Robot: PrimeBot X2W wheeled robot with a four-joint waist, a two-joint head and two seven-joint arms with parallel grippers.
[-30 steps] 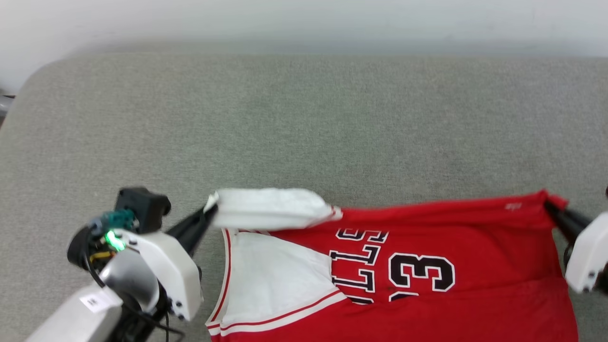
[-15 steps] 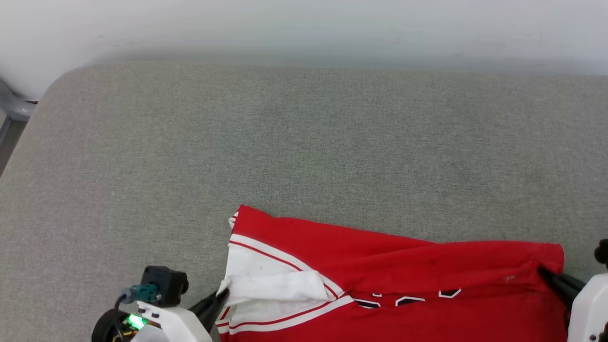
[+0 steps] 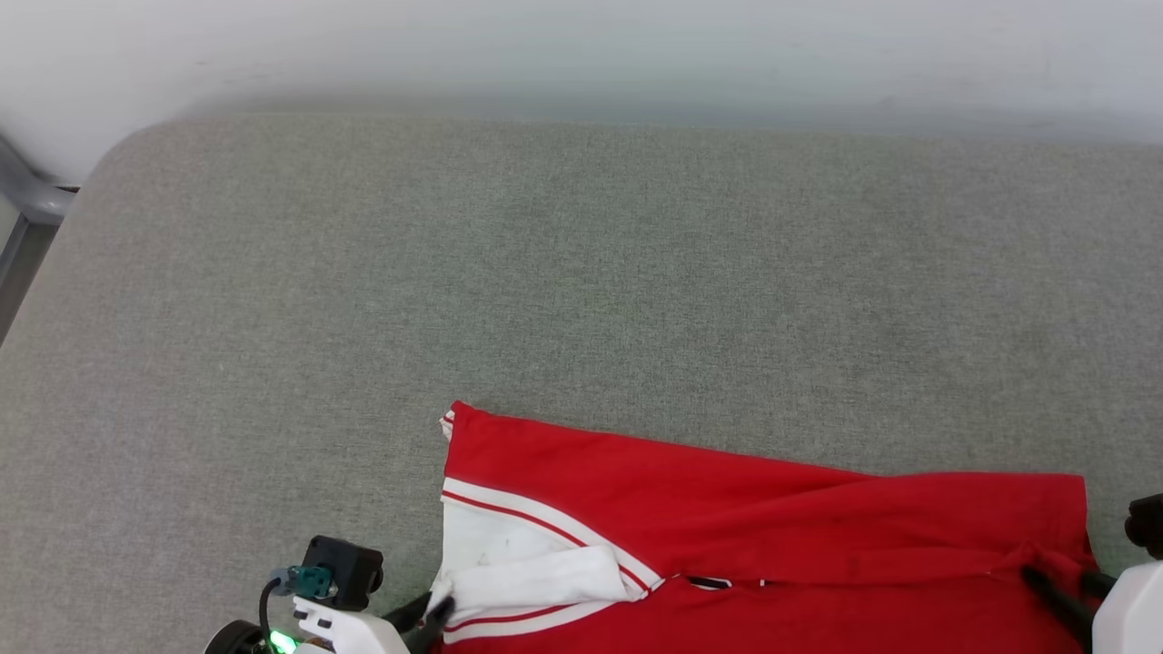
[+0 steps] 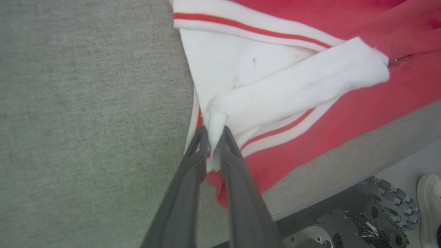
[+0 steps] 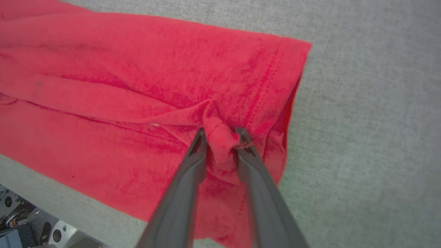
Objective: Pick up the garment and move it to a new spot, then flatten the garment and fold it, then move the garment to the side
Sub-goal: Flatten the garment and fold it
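The garment [image 3: 727, 509], red with a white sleeve and striped trim, lies folded over itself on the grey surface near its front edge, and its chest print is almost wholly covered. At the lower left, my left gripper [image 3: 436, 610] is shut on the end of the white sleeve; the left wrist view shows its fingers [image 4: 213, 129] pinching the sleeve of the garment [image 4: 275, 86]. My right gripper [image 3: 1031, 574] sits at the garment's right end. In the right wrist view, it [image 5: 220, 132] holds a bunched lump of the garment's [image 5: 137, 86] red cloth between its tips.
The grey padded surface [image 3: 545, 272] stretches bare behind the garment up to a white wall [image 3: 581, 45]. Its rounded left corner meets a grey frame [image 3: 27, 195]. Below the front edge, the left wrist view shows the robot's base [image 4: 361, 213] and a person's white shoe [image 4: 429, 206].
Both grippers have drawn the garment's far edge back toward the front edge, laying the red cloth over the chest print. The head camera has shifted too.
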